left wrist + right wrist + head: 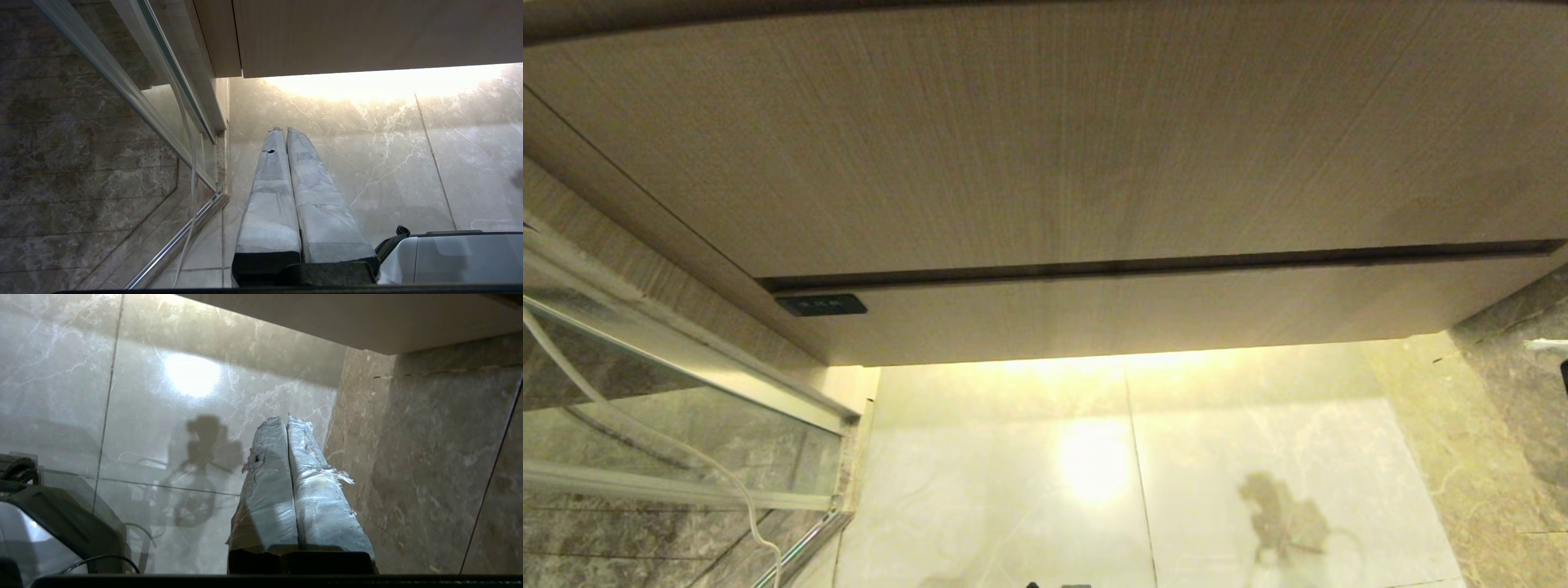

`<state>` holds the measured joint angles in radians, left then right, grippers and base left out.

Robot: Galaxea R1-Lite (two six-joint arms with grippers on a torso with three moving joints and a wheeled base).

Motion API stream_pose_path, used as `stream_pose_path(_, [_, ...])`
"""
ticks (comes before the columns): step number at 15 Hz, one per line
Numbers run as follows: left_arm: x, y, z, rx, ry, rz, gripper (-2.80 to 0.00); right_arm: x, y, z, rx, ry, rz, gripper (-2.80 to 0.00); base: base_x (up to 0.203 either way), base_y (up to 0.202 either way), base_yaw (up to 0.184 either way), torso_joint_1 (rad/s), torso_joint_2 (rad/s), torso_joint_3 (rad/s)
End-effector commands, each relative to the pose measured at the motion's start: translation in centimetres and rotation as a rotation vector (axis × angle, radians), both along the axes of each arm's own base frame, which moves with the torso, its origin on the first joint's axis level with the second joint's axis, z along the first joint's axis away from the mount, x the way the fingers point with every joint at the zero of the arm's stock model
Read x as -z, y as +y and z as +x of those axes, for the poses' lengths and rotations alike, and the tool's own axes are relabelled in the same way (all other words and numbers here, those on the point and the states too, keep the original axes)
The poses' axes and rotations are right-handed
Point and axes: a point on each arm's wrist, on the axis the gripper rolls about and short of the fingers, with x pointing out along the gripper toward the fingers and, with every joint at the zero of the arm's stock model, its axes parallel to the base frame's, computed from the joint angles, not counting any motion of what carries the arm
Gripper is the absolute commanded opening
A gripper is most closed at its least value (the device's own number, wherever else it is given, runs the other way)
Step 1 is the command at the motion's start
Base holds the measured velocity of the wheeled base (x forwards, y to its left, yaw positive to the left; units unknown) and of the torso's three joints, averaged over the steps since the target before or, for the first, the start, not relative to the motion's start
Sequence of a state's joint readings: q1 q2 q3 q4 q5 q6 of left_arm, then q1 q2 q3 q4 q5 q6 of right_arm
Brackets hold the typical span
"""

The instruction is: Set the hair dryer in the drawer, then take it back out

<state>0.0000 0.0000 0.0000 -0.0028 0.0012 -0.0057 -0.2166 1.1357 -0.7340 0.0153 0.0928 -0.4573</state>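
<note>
The drawer is the shallow light wood-grain front low on the vanity, closed, with a small dark label at its left end. The hair dryer is out of view. My left gripper hangs low over the marble floor below the vanity's left corner, its two padded fingers pressed together and empty. My right gripper is shut and empty too, pointing at the floor near the brown marble wall on the right. Only a bit of my right gripper shows at the right edge of the head view.
A taller wood-grain panel sits above the drawer. A glass shower partition with metal rails stands at the left, a white cable hanging in front of it. Brown marble wall rises at the right. My base lies just below the grippers.
</note>
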Motion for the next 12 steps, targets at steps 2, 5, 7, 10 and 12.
stream_pose_path(2, [0.0, 0.0, 0.0, 0.0, 0.0, 0.0, -2.8, 0.5, 1.2, -4.6, -0.016, -0.075, -0.018, -2.8, 0.0, 0.0, 0.0, 0.0, 0.0, 0.0])
stream_pose_path(5, [0.0, 0.0, 0.0, 0.0, 0.0, 0.0, -2.8, 2.9, 2.2, -9.6, -0.024, -0.096, -0.02, -2.8, 0.0, 0.0, 0.0, 0.0, 0.0, 0.0])
stream_pose_path(7, [0.0, 0.0, 0.0, 0.001, 0.0, 0.0, -2.8, 5.2, 2.9, -12.4, -0.059, -0.141, -0.006, -2.8, 0.0, 0.0, 0.0, 0.0, 0.0, 0.0])
stream_pose_path(10, [0.0, 0.0, 0.0, 0.0, 0.001, 0.0, -2.8, 10.2, 3.4, -15.3, -0.087, -0.241, 0.089, -2.8, 0.0, 0.0, 0.0, 0.0, 0.0, 0.0])
stream_pose_path(12, [0.0, 0.0, 0.0, 0.0, 0.001, 0.0, -2.8, 13.0, 3.4, -16.1, -0.122, -0.292, 0.159, -2.8, 0.0, 0.0, 0.0, 0.0, 0.0, 0.0])
